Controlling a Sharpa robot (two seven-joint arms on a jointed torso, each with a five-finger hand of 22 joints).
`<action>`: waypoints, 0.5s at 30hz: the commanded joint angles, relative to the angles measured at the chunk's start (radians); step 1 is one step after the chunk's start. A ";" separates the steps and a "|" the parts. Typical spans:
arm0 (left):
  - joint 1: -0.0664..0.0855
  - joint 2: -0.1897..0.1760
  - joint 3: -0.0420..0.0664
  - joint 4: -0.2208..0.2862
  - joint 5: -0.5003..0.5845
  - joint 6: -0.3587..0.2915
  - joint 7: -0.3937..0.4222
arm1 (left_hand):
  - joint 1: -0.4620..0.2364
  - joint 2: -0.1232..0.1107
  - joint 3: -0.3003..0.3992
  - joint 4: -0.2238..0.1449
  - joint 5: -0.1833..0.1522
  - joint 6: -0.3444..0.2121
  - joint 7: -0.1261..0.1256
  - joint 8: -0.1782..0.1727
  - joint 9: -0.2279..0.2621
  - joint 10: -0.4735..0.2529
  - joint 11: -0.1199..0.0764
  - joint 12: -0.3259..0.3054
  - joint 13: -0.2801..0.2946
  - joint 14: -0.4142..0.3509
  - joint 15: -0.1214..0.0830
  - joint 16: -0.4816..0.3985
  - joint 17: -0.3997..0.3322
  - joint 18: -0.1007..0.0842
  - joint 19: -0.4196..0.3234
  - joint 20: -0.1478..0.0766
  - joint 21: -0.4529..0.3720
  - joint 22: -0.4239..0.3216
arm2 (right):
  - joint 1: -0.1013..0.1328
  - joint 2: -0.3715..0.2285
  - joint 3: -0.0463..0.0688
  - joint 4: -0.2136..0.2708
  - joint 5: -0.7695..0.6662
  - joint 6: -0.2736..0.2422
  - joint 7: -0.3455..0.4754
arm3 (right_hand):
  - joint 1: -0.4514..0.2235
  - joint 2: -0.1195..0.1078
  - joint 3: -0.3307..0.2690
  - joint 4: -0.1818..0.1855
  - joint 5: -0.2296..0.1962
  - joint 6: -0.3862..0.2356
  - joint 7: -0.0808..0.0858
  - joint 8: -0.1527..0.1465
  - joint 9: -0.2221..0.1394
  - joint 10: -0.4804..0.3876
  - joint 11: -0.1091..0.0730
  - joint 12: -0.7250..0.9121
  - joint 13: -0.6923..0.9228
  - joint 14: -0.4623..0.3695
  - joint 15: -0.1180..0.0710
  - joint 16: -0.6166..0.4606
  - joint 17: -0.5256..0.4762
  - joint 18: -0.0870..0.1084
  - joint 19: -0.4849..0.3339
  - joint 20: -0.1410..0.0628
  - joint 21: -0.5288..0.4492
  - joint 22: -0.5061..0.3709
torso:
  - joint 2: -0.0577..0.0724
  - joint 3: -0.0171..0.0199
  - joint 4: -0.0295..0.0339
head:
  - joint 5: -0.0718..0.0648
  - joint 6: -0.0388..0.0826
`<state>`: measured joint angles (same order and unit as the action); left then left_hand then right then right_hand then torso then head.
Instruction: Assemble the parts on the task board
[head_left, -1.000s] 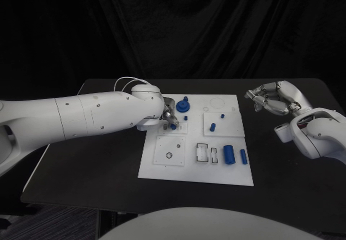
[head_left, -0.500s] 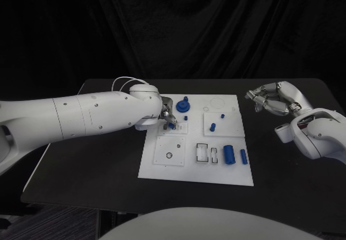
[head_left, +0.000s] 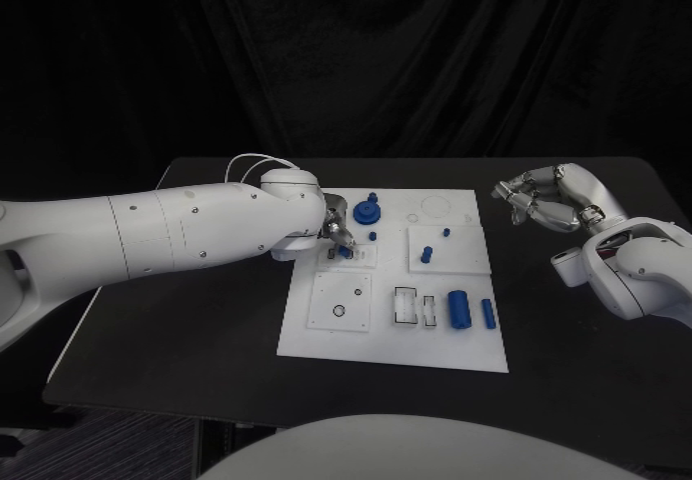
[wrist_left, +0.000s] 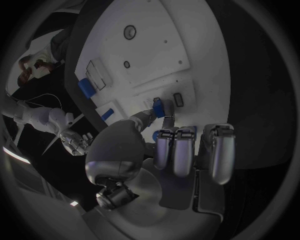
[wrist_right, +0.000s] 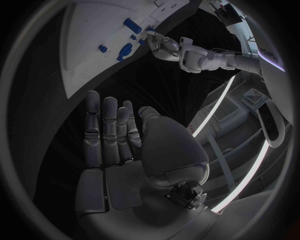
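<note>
The white task board (head_left: 387, 345) lies mid-table. My left hand (head_left: 333, 230) hangs over its upper left plate, thumb and a finger pinching a small blue part (wrist_left: 158, 107) close above a small slot (wrist_left: 178, 99). The same blue part (head_left: 346, 253) sits just under the fingertips in the head view. My left hand (wrist_left: 164, 147) keeps its other fingers curled beside it. My right hand (head_left: 548, 200) hovers off the board's right edge, fingers apart and holding nothing; in its own wrist view the right hand (wrist_right: 119, 135) shows a bare palm.
Seated or lying on the board are a round blue piece (head_left: 368, 212), a blue cylinder (head_left: 457, 308), a slimmer blue bar (head_left: 488, 313) and small blue pegs (head_left: 426, 254). Two rectangular slots (head_left: 407, 305) sit left of the cylinder. Black table surrounds the board.
</note>
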<state>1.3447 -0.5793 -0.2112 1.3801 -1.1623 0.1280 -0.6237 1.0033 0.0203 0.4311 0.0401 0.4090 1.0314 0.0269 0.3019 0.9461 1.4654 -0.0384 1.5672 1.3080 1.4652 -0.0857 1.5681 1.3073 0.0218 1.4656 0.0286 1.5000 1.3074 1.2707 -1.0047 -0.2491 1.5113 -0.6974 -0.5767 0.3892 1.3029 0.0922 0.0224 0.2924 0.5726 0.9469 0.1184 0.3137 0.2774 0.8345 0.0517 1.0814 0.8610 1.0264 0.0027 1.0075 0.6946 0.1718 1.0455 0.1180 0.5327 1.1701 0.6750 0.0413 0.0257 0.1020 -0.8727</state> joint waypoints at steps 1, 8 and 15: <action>-0.008 0.002 0.000 0.002 -0.005 -0.006 0.004 | -0.007 0.004 0.006 0.002 -0.005 0.003 -0.001 -0.004 0.001 0.105 -0.003 0.004 0.263 0.106 -0.007 0.003 0.263 0.014 0.018 -0.008 -0.006 0.136 | -0.002 -0.001 0.001 0.001 -0.005 0.004 -0.018 | 0.009 0.000 0.006 -0.002 0.004 0.002 -0.007 0.006 0.000 0.004 0.001 0.005 -0.001 0.009 0.001 0.005 -0.001 0.011 0.007 -0.001 -0.007 -0.001 | 0.000 0.0004 -0.0004 | -0.001 0.000; -0.019 0.001 0.000 0.005 -0.005 -0.014 0.005 | -0.009 0.006 0.009 0.002 -0.005 0.003 -0.001 -0.006 0.001 0.105 -0.003 0.004 0.263 0.106 -0.006 0.003 0.263 0.015 0.016 -0.008 -0.008 0.133 | -0.002 -0.002 0.001 0.001 -0.005 0.004 -0.020 | 0.009 0.000 0.006 -0.002 0.004 0.002 -0.007 0.006 0.000 0.004 0.001 0.005 -0.001 0.009 0.001 0.005 -0.001 0.011 0.007 -0.001 -0.007 -0.001 | 0.000 0.0000 0.0003 | -0.002 0.000; -0.025 0.001 0.000 0.007 -0.005 -0.019 0.008 | -0.009 0.006 0.011 0.001 -0.005 0.003 -0.001 -0.007 0.002 0.105 -0.003 0.004 0.263 0.106 -0.006 0.003 0.263 0.016 0.014 -0.008 -0.010 0.131 | -0.002 -0.001 0.001 0.000 -0.005 0.005 -0.022 | 0.009 0.000 0.006 -0.002 0.004 0.002 -0.007 0.006 0.000 0.004 0.001 0.005 -0.001 0.009 0.001 0.005 -0.001 0.011 0.007 -0.001 -0.007 -0.001 | 0.000 -0.0001 0.0003 | -0.002 0.000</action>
<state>1.3289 -0.5798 -0.2064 1.3855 -1.1658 0.1030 -0.6225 0.9967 0.0215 0.4381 0.0414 0.4092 1.0330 0.0287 0.2979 0.9466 1.4654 -0.0383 1.5672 1.3080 1.4652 -0.0857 1.5681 1.3073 0.0217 1.4656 0.0286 1.4964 1.3073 1.2706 -1.0049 -0.2491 1.5114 -0.6974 -0.5753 0.3854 1.3028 0.0922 0.0224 0.2924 0.5726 0.9470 0.1184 0.3137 0.2774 0.8344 0.0517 1.0814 0.8610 1.0264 0.0027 1.0075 0.6945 0.1719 1.0456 0.1180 0.5328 1.1702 0.6755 0.0415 0.0260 0.0997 -0.8727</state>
